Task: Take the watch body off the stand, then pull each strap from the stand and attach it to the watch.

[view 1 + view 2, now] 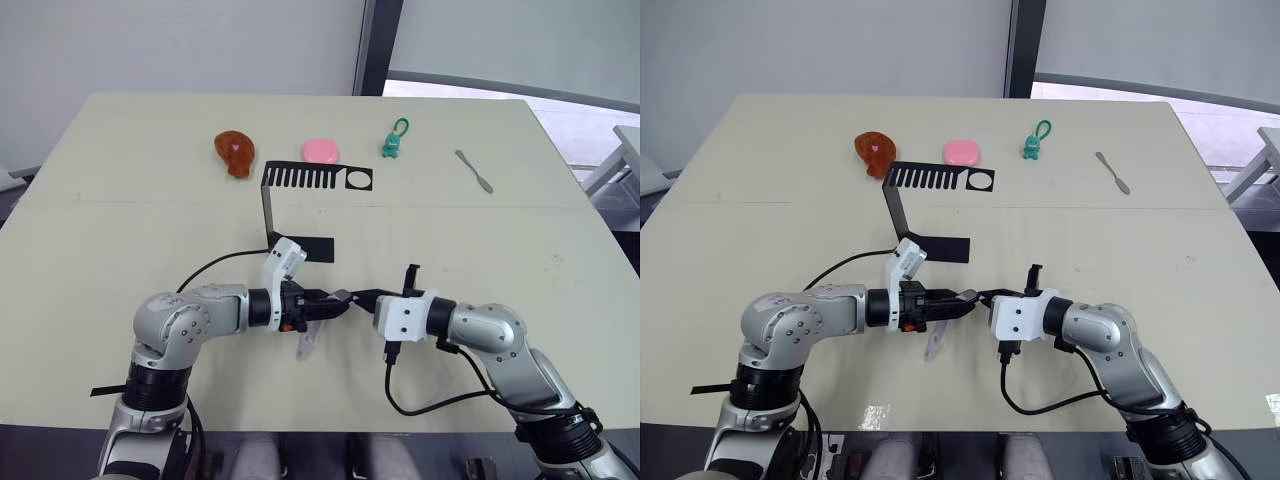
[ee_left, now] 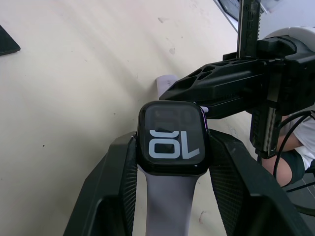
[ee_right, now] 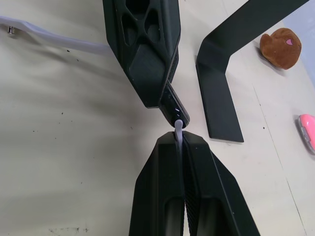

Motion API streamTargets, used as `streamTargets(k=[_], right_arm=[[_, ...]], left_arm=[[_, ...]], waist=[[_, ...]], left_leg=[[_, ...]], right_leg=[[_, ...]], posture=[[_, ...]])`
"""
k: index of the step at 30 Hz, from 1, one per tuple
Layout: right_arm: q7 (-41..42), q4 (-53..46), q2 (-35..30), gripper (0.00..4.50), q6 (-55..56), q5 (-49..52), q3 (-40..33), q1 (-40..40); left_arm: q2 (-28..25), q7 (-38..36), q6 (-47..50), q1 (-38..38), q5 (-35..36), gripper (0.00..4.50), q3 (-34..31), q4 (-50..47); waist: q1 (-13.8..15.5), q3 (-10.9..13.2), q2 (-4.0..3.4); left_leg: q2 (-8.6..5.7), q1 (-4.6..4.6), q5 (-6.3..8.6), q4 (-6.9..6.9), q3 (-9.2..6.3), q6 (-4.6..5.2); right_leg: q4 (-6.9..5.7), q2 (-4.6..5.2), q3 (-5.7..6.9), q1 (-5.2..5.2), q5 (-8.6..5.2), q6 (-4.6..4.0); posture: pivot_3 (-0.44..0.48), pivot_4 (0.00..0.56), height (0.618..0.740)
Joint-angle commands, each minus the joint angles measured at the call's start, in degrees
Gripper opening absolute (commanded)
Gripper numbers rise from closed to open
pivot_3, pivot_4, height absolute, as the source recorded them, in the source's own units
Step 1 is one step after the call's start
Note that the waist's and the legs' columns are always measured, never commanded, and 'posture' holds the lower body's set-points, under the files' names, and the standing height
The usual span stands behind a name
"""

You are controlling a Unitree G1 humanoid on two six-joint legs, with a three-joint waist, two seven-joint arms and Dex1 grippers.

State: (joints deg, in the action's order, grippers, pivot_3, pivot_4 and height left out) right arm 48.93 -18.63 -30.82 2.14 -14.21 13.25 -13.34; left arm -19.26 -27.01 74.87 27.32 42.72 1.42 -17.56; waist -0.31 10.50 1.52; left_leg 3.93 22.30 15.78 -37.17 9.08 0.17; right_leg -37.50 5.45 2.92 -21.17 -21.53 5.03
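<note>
- Head views: a pale cream table (image 1: 120,230) stands before a grey wall and a window. Along its far side lie a brown plush piece (image 1: 235,152), a pink case (image 1: 321,150), a green keychain figure (image 1: 393,142) and a grey spatula (image 1: 474,170). The black stand (image 1: 290,205) rises mid-table with its slotted top bar bare.
- Near the front edge, the left gripper (image 1: 335,303) and the right gripper (image 1: 362,296) meet tip to tip. A pale strap (image 1: 307,341) hangs below the left one.
- Left wrist view: the left gripper's fingers (image 2: 120,182) clamp the watch body (image 2: 171,138) by its two sides, screen facing the camera. One strap (image 2: 170,206) is joined to the case and runs back between the fingers. The right gripper reaches in at the case's far edge.
- Right wrist view: the right gripper's fingers (image 3: 162,182) are pressed together on the second strap (image 3: 179,127), whose tip touches the edge of the watch body (image 3: 172,105). The stand's base (image 3: 219,98) lies just beside.
</note>
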Motion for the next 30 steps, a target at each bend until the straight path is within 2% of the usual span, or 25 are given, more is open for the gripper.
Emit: streamTargets(k=[1,30], right_arm=[[0.1,-5.6,2.6,0.00,2.5,2.8,3.8,-2.6],[0.4,-3.2,3.3,0.00,3.4,2.5,5.2,-3.5]], left_arm=[[1.8,-0.3,-0.1,1.3,0.7,1.60,2.8,-1.6],[1.7,-0.9,-0.5,1.3,0.1,1.60,3.0,-1.2]], waist=[[0.0,0.0,0.00],[0.0,0.0,0.00]], left_leg=[[0.00,0.00,0.00,0.00,0.00,0.00],[0.00,0.00,0.00,0.00,0.00,0.00]], right_leg=[[0.00,0.00,0.00,0.00,0.00,0.00],[0.00,0.00,0.00,-0.01,0.00,0.00]], posture=[[0.000,0.150,0.740],[0.000,0.150,0.740]])
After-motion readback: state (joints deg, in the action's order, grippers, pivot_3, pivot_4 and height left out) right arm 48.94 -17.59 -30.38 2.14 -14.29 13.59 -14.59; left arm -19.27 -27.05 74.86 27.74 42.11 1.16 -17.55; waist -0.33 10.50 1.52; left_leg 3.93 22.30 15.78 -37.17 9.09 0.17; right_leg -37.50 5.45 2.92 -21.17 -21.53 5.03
